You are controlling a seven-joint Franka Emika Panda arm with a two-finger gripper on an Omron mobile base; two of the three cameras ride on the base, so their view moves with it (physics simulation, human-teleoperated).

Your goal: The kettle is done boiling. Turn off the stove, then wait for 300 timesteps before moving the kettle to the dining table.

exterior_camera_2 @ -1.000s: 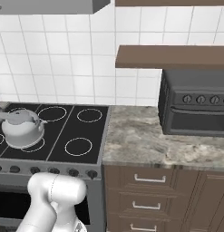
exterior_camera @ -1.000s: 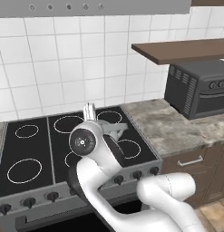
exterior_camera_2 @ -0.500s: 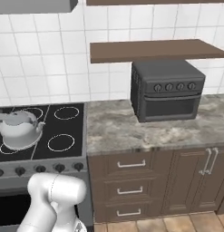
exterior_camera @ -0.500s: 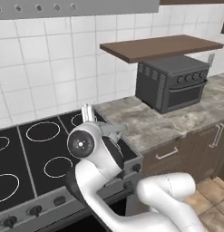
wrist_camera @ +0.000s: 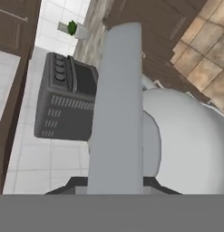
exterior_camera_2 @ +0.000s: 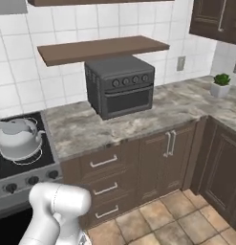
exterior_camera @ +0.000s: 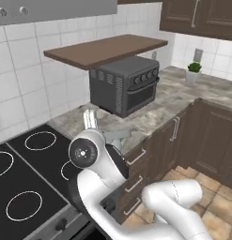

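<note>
- Grey metal kettle is at the far left of the right base view, over the near right corner of the stove.
- It stands upright, with the domed lid on top. Under it a white burner ring shows partly.
- I cannot tell if its bottom touches the black glass or is a little above it.
- Its handle runs as a wide grey band up the middle of the hand view, very near to the camera, and the pale round body is just right of it there.
- Gripper is clenched on this handle, so it is grasping the kettle.
- Small black knobs sit in a row on the steel front of the stove, below the kettle.
- White arm rises in front of the stove's right edge in the left base view and hides a part of it.
- Right of the stove is a marble counter, with brown drawers and cabinet doors under it.
- Dark grey toaster oven stands on the counter against the far tiled wall, well apart from the kettle.
- Brown shelf hangs on the wall just above the oven.
- Far to the right, where the counter turns the corner, stands a small green plant in a pale pot.
- Floor near the cabinets has brown tiles.
</note>
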